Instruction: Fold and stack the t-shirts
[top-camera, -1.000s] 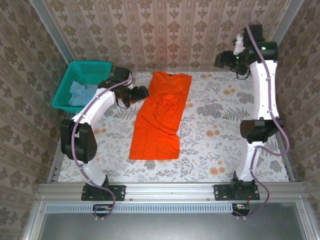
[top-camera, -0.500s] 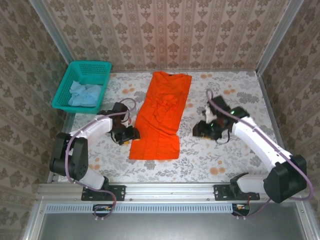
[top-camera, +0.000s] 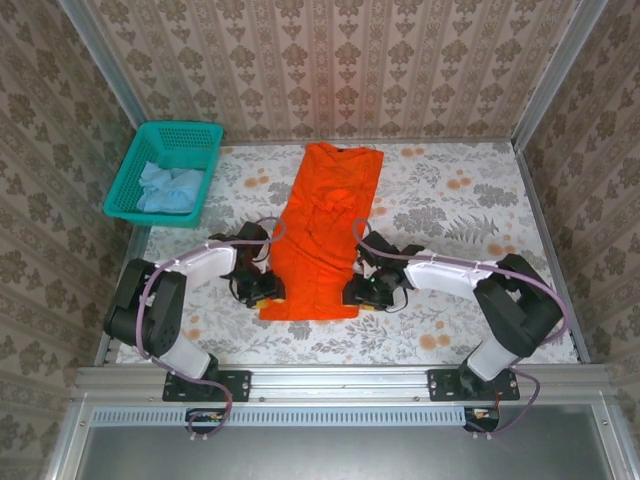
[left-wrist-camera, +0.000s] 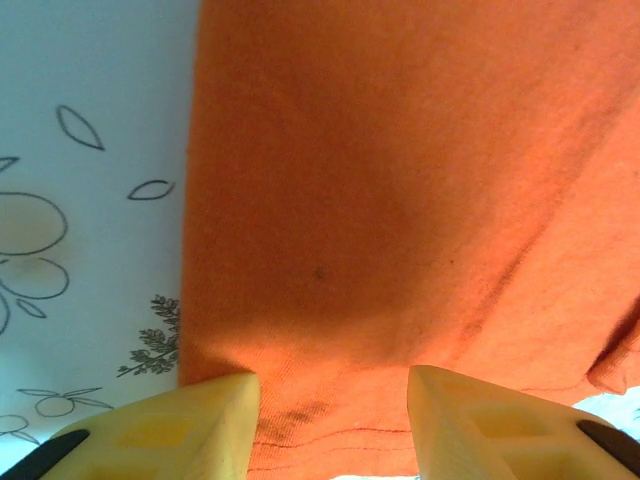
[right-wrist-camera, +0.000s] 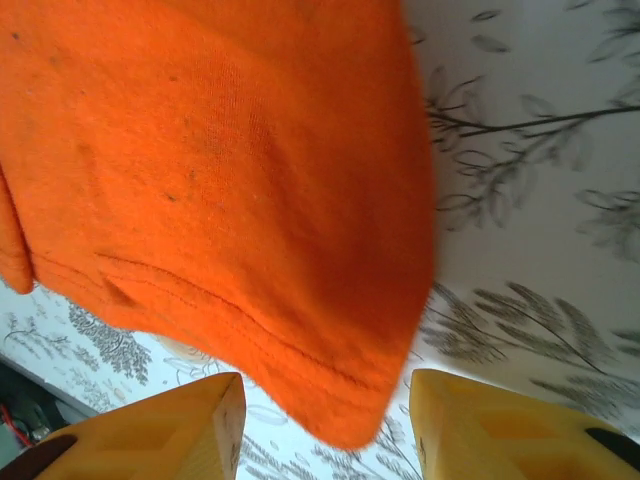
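Left gripper (top-camera: 262, 288), seen from above, sits low on the table (top-camera: 450, 220) at the left end of the orange tee's near hem. The right gripper (top-camera: 362, 292) sits at the right end of that hem. The orange tee (top-camera: 320, 235) lies flat as a long strip down the middle of the table, collar at the far end. The blue tee (top-camera: 168, 188) lies crumpled in the basket (top-camera: 165, 130) at the far left corner.

From the left wrist, the left gripper (left-wrist-camera: 335, 400) has its yellow fingers spread, with the orange tee (left-wrist-camera: 400, 180) and its stitched hem lying flat between them, not pinched.

From the right wrist, the right gripper (right-wrist-camera: 325, 390) is also spread, and the rounded hem corner of the orange tee (right-wrist-camera: 220, 160) reaches into the gap without being pinched.
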